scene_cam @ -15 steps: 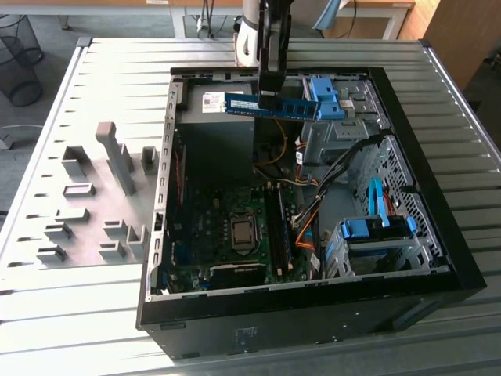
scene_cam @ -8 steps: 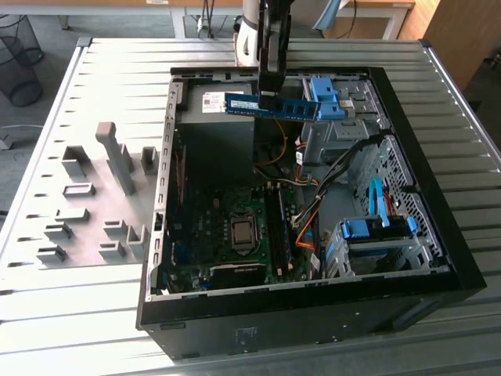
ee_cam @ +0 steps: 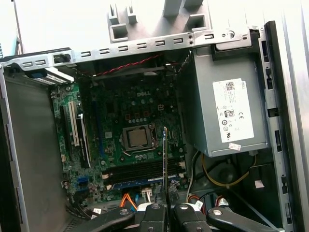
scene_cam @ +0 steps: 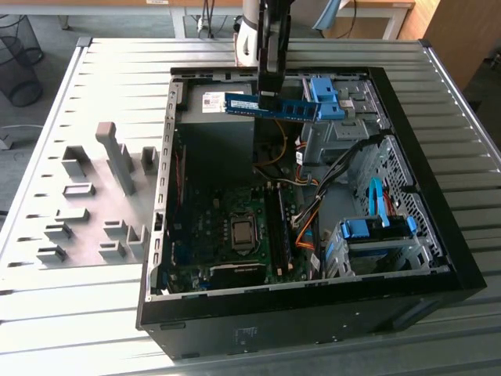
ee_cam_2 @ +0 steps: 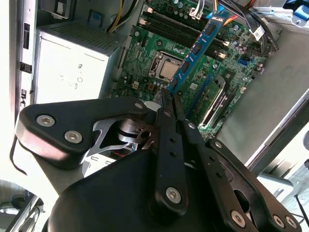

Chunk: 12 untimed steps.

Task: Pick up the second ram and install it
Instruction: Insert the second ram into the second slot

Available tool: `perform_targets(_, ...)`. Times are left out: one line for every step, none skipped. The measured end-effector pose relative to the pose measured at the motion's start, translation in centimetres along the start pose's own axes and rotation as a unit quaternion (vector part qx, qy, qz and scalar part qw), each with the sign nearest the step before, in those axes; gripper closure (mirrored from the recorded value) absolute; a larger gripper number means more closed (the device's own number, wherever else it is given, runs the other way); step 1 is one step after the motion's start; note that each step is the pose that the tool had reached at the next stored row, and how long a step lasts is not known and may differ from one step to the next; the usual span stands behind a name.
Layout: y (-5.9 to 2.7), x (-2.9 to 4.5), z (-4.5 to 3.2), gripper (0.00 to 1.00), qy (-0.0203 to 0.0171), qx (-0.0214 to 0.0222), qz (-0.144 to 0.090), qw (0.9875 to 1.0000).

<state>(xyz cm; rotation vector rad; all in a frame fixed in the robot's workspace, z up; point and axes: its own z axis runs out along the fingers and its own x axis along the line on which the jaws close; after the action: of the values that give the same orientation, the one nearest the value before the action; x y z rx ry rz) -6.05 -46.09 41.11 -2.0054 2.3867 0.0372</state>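
The second ram is a long blue stick with black chips and a white label. It hangs level above the open computer case, over the rear part. My gripper is shut on its middle from above. In the second wrist view the second ram reaches from my gripper out over the green motherboard. In the first wrist view the second ram stands edge-on between my fingertips, above the memory slots. These slots lie beside the processor socket.
A grey power supply fills a rear corner of the case. Blue drive brackets and a drive cage sit on the exterior view's right, with orange and black cables near the slots. A grey fixture plate lies on the left.
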Motion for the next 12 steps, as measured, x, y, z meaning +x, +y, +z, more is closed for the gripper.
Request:
perform_targets(0.0,0.0,0.0,0.87,0.0,0.0,0.001,1.0)
perform_targets(0.0,0.0,0.0,0.87,0.0,0.0001,0.002,1.0)
perform_targets(0.0,0.0,0.0,0.87,0.0,0.0001,0.003,1.0)
perform_targets(0.0,0.0,0.0,0.87,0.0,0.0002,0.005,1.0)
perform_targets(0.0,0.0,0.0,0.87,0.0,0.0002,0.006,1.0)
perform_targets(0.0,0.0,0.01,0.87,0.0,0.0003,0.008,1.0)
perform_targets(0.0,0.0,0.01,0.87,0.0,0.0004,0.011,0.9999)
perform_targets(0.0,0.0,0.01,0.87,0.0,0.0005,0.013,0.9999)
perform_targets(0.0,0.0,0.01,0.87,0.0,0.0005,0.016,0.9999)
perform_targets(0.0,0.0,0.01,0.87,-0.0001,0.0007,0.019,0.9998)
perform_targets(0.0,0.0,0.01,0.87,-0.0001,0.0007,0.022,0.9998)
perform_targets(0.0,0.0,0.02,0.87,-0.0001,0.0008,0.025,0.9997)
